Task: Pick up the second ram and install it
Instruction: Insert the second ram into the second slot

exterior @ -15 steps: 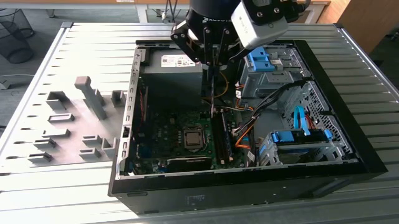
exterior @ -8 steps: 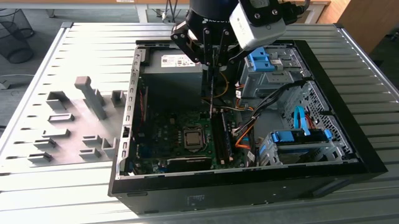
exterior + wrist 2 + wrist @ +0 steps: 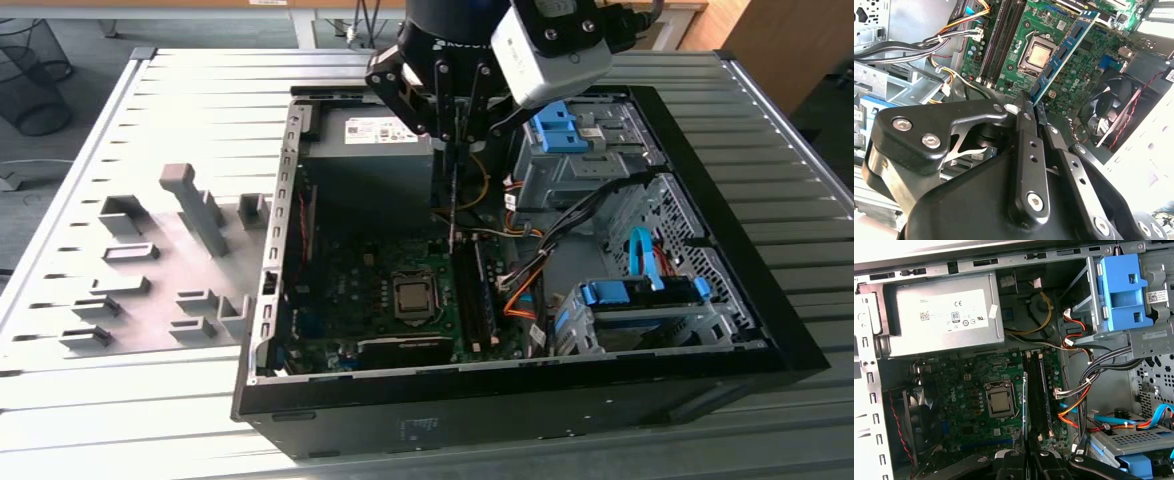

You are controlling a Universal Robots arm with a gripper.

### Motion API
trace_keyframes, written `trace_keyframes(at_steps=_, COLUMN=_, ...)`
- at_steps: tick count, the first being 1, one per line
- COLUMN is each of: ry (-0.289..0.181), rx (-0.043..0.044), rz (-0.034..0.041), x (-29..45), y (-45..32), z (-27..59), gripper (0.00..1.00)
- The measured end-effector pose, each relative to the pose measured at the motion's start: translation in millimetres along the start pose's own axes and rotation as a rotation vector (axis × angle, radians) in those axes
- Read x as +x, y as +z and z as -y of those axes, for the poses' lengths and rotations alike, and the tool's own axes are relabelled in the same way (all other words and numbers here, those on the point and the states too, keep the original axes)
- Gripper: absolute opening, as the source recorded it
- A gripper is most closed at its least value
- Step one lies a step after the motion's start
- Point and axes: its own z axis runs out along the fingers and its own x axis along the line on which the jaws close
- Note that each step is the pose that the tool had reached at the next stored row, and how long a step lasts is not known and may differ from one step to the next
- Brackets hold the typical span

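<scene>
My gripper [image 3: 454,135] hangs over the open computer case [image 3: 747,330], shut on the second ram [image 3: 454,200]. The stick is held edge-on and upright, with its lower end just above the motherboard [image 3: 387,290]. In the second wrist view the blue-green stick [image 3: 1064,50] runs out from between the fingertips [image 3: 1025,106] over the board, beside the processor socket [image 3: 1038,54]. In the first wrist view the stick shows as a thin edge [image 3: 1026,410] next to the dark memory slots [image 3: 1038,395], slightly to the socket's side of them.
A grey power supply [image 3: 944,315] fills the case's far end. Blue drive-bay latches [image 3: 561,125] [image 3: 641,295] and bundles of cables [image 3: 1079,410] crowd the exterior view's right of the slots. A fan [image 3: 1109,105] sits by the board. Grey fixture blocks [image 3: 160,260] stand on the table outside the case.
</scene>
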Motion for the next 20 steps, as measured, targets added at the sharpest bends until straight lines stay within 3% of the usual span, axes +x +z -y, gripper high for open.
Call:
trace_keyframes(at_steps=7, ry=0.045, rx=0.0013, rz=-0.0001, x=0.0, y=2.2, z=0.0, gripper=0.14)
trace_keyframes(at_steps=13, ry=0.050, rx=0.0013, rz=-0.0002, x=-1.2, y=4.9, z=-0.2, gripper=0.14)
trace_keyframes(at_steps=20, ry=-0.050, rx=-0.0008, rz=0.0000, x=-1.3, y=9.5, z=-0.3, gripper=0.14)
